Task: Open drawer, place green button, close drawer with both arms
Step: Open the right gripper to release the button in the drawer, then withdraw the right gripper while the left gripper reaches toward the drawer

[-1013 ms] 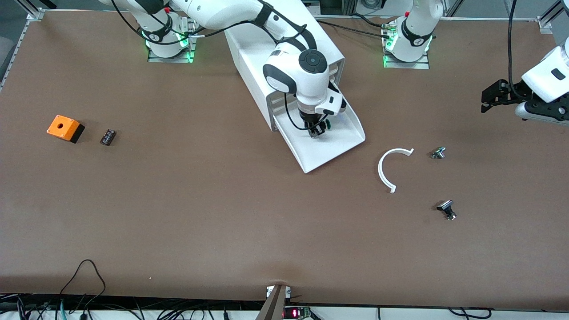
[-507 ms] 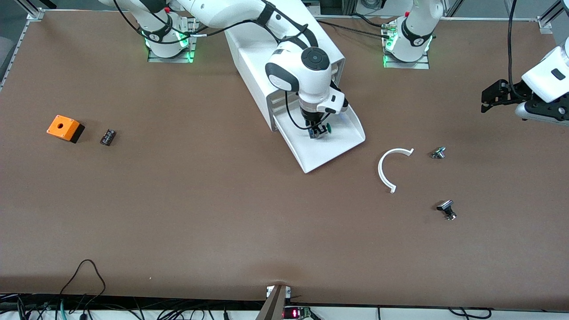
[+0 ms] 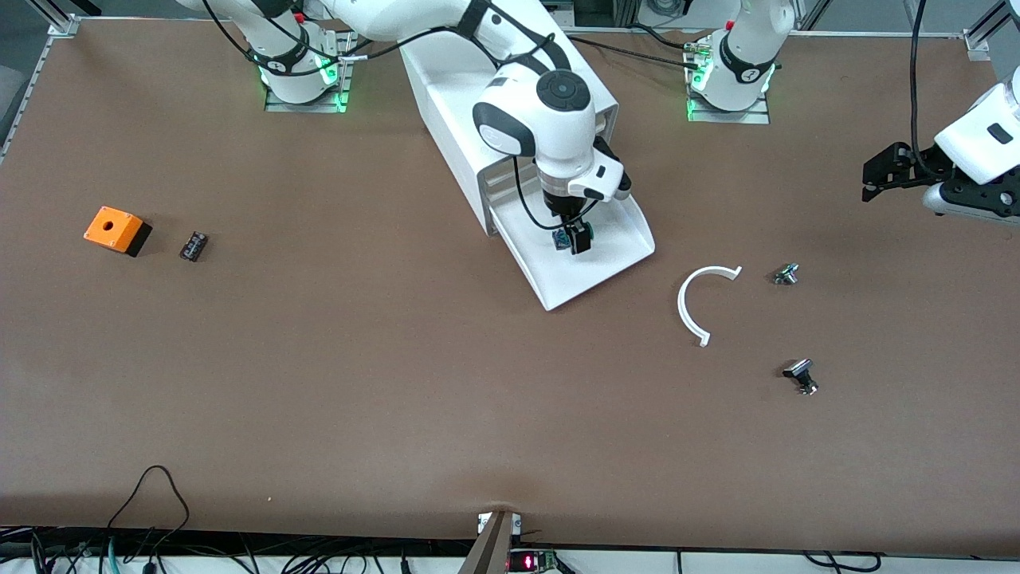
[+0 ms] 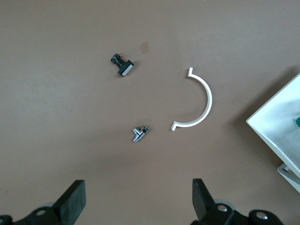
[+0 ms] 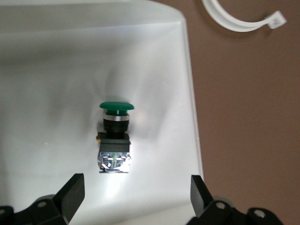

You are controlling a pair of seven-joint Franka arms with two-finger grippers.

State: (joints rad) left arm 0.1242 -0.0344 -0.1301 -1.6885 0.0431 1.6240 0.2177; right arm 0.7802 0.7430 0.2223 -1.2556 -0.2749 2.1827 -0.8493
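Observation:
The lowest drawer [image 3: 594,271] of the white cabinet [image 3: 470,96] stands pulled out. The green-capped button [image 3: 563,238] lies on its side on the drawer floor. My right gripper [image 3: 575,237] hangs open just above it. In the right wrist view the button [image 5: 115,136] rests free on the drawer floor [image 5: 56,70], ahead of the open right gripper [image 5: 136,197], with neither finger touching it. My left gripper [image 3: 876,175] waits open and empty in the air over the left arm's end of the table. It also shows in the left wrist view [image 4: 138,204].
A white arc piece [image 3: 701,299], a silver part [image 3: 786,274] and a black part [image 3: 801,375] lie toward the left arm's end. An orange box with a hole [image 3: 115,229] and a small black part [image 3: 193,245] lie toward the right arm's end.
My right gripper has opened and let the button go onto the drawer floor; its hand has turned a little. The left arm has not moved.

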